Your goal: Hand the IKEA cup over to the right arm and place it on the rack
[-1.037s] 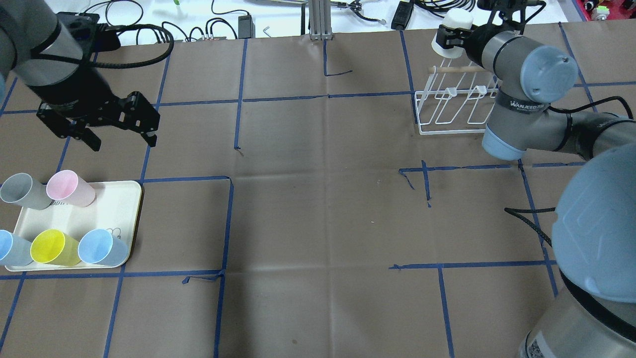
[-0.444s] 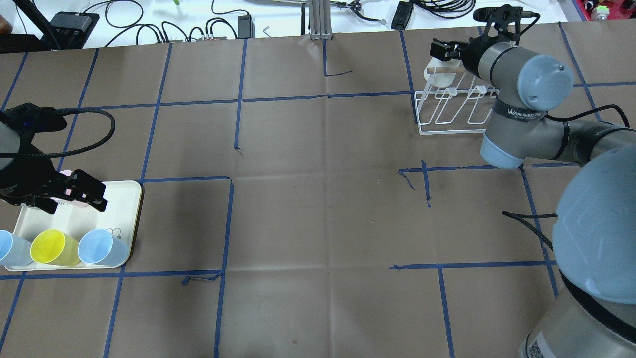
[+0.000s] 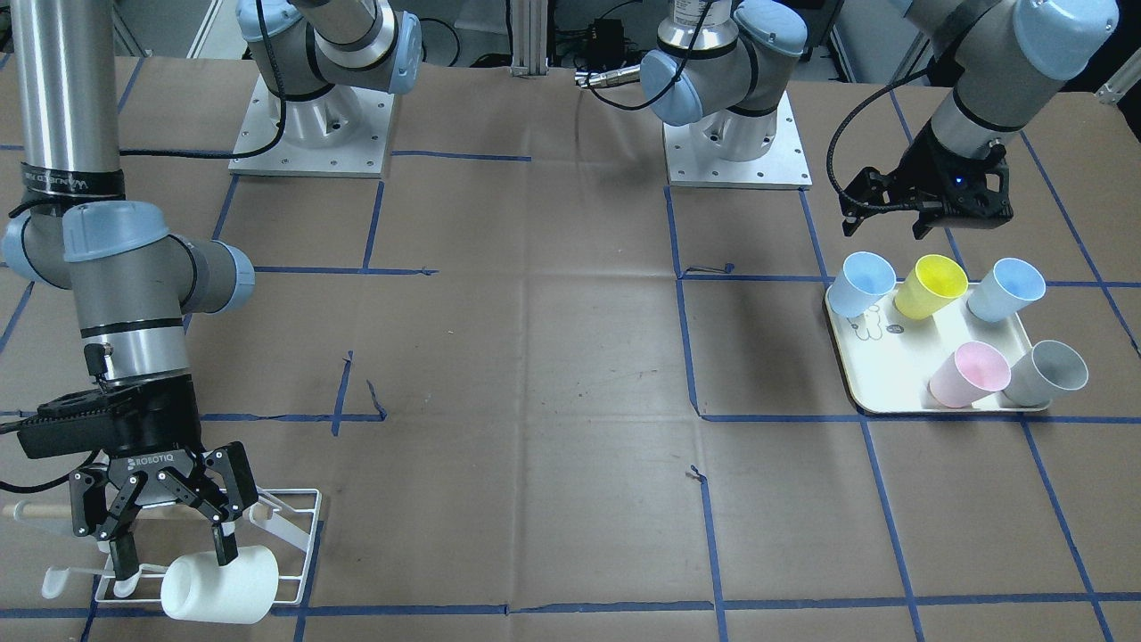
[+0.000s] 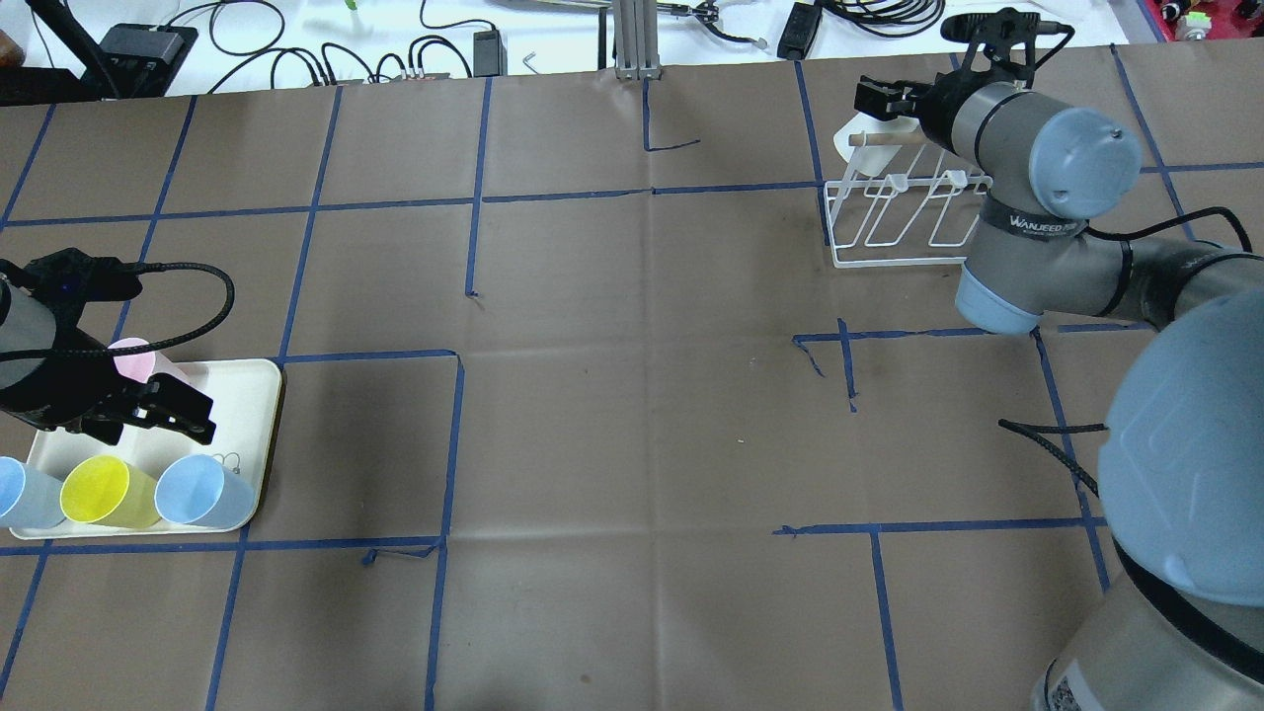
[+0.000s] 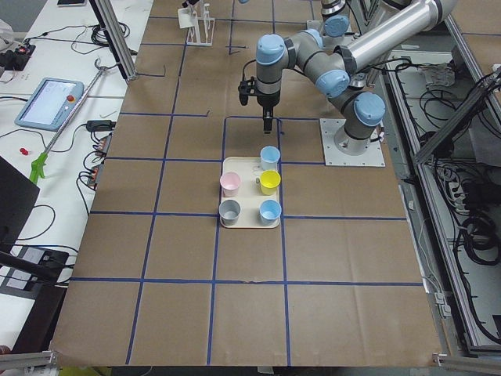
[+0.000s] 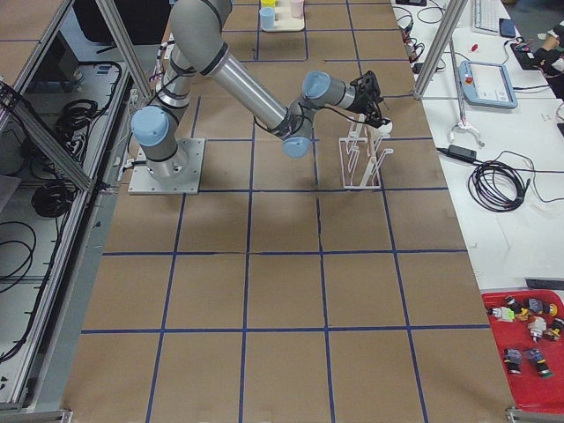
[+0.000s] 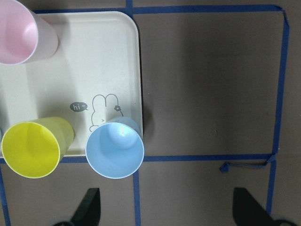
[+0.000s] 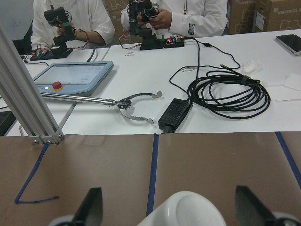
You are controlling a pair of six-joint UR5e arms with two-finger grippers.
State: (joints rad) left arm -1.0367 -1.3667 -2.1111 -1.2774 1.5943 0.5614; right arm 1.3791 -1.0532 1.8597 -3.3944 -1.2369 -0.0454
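**Lower left, front-facing view.** The white cup (image 3: 218,584) is a smooth, matte, tapered cylinder. It is lying on its side on the rack (image 3: 299,535), a thin white wire frame with rounded, upturned prongs and a pale wooden dowel (image 3: 27,512) across it. The right tool (image 3: 171,560) is hanging directly over the cup with its black fingers spread wide. One finger is showing in front of the cup's upper side, and whether it is touching cannot be told. In the right wrist view the cup's rounded end is sitting between the two parted fingers, clear of both.

**Right side, same view.** A cream tray (image 3: 891,366) with rounded corners is carrying five smooth plastic cups standing mouth-up — two pale blue cups (image 3: 865,281), a yellow cup (image 3: 931,285), a pink cup (image 3: 967,374) and a grey cup (image 3: 1047,374). The left tool (image 7: 169,209) is hovering over this tray. Its wrist view is showing two dark fingertips far apart, gripping nothing. The counter (image 3: 535,357) is wearing creased brown paper gridded with blue tape.
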